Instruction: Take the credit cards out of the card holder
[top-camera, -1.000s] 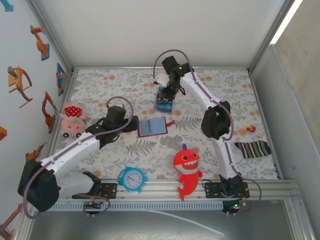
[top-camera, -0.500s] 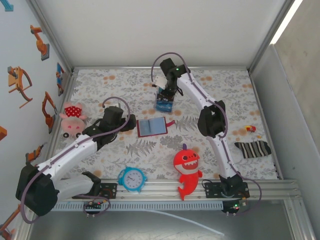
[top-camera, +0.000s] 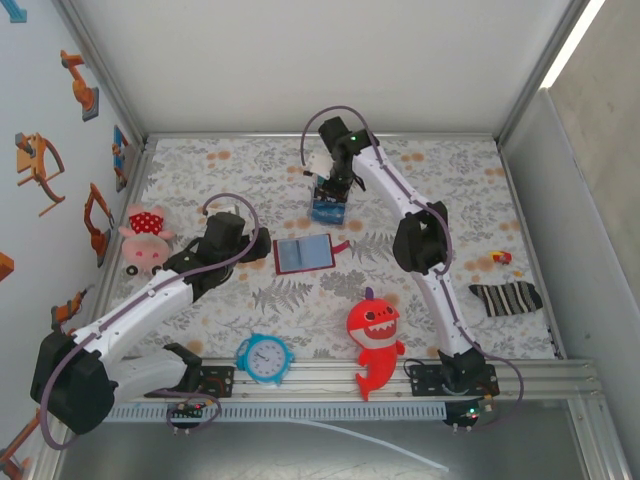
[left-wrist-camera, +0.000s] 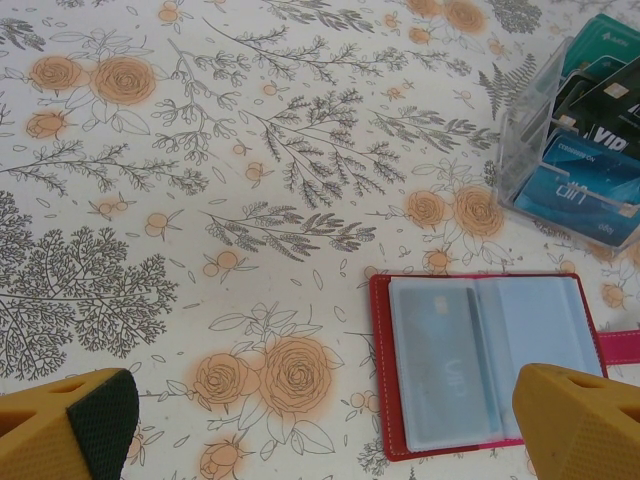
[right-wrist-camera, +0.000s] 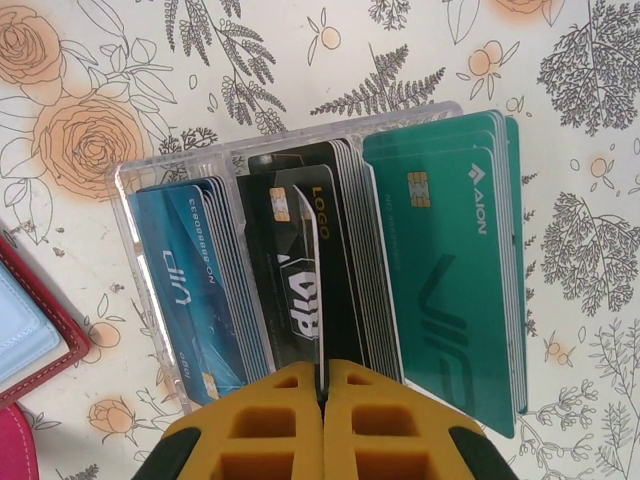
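Top external view: the right hand (top-camera: 331, 186) hangs at the far side of the table (top-camera: 450, 170), directly over a clear card box (top-camera: 327, 208). The card holder (top-camera: 303, 253) lies open and flat, nearer the arm bases than that hand and just ahead of the left hand (top-camera: 258, 247).

Left wrist view: the left hand's yellow fingers (left-wrist-camera: 70, 425) stand wide apart, with nothing between them but the flowered table. The open card holder lies just ahead of its right finger, pale sleeves up. A faint print in the left sleeve suggests one card is inside, though I cannot be sure.

Right wrist view: the right hand's fingers are pressed together, clamped on the edge of a dark credit card (right-wrist-camera: 303, 285). It hangs just beyond them in the box's middle slot, between the blue credit cards (right-wrist-camera: 185, 290) and the teal credit cards (right-wrist-camera: 450, 270).

To my eye, a drawn card is being dropped off. The next move calls for parting the fingers, lifting straight away without dragging the box, then going back to the card holder.
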